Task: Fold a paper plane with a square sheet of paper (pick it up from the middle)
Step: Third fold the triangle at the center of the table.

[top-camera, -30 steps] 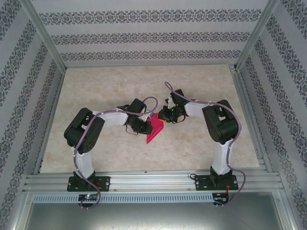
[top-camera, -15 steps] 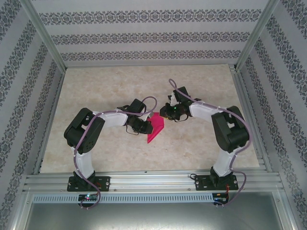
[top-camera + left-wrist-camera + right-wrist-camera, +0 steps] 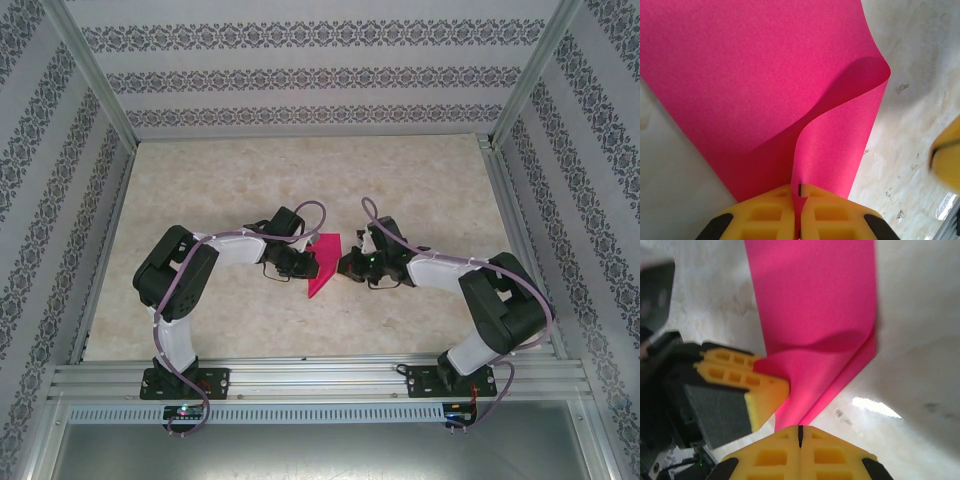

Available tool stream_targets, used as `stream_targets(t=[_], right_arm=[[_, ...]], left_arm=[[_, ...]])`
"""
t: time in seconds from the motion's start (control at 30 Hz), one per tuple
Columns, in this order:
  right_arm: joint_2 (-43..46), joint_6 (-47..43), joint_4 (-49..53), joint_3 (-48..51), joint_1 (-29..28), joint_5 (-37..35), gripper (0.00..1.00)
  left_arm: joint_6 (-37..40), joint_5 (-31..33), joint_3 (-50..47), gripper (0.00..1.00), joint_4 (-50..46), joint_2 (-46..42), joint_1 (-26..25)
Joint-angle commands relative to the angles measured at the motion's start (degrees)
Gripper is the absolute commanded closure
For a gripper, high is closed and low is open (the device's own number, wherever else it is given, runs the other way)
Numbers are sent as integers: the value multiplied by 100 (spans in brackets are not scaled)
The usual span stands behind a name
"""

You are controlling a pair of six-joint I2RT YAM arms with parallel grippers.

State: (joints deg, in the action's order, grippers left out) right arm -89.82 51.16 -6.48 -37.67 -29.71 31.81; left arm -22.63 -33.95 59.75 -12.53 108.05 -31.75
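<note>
Your right gripper (image 3: 800, 429) has just closed tight at the folded edge of the pink sheet (image 3: 815, 300) dead ahead, pinch unconfirmed; left gripper (image 3: 800, 192) straddles the opposite edge, so the crease looks ready to press.

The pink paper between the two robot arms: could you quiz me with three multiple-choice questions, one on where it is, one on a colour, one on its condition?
1. Where is the thin magenta-pink sheet of paper?
A. between the left gripper and the right gripper
B. far left of both
C. far right of both

2. What colour are the left gripper's fingers?
A. blue
B. yellow
C. green

3. How is the sheet?
A. lying flat
B. curled over, edge between fingers
C. crumpled into a ball

Answers:
1 A, the top view shows it between them.
2 B, the left wrist view shows yellow fingers.
3 B, its edge sits between the left gripper's fingers and its top curls over.
</note>
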Motion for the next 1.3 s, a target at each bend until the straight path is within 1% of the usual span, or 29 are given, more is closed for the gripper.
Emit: stream_targets(t=[0.0,0.17,0.23,0.37,0.57,0.8,1.03,1.27], right_arm=[[-64,538,-944,143,-336,77,100],[-450,914,-1531,219,-801,-29,100],[-481,1013,-1647,310,-921,-176,100],[-519,1032,-1701,395,-1068,-235,100],[-760,1161,-2041,385,-1136,-78,100],[-870,1174,-2009,313,-1158,-45,100],[-816,1199,-2046,348,-1192,-69,100],[-1027,1220,-1935,278,-1206,-146,100]], left_arm=[[-58,506,-133,90,-38,93,51],[-23,539,-75,90,-108,110,49],[-5,540,-41,90,-125,126,55],[30,535,24,90,-188,172,51],[39,501,44,90,-198,189,55],[65,460,45,90,-223,198,55],[39,249,71,89,-205,256,50],[101,201,93,89,-301,303,54]])
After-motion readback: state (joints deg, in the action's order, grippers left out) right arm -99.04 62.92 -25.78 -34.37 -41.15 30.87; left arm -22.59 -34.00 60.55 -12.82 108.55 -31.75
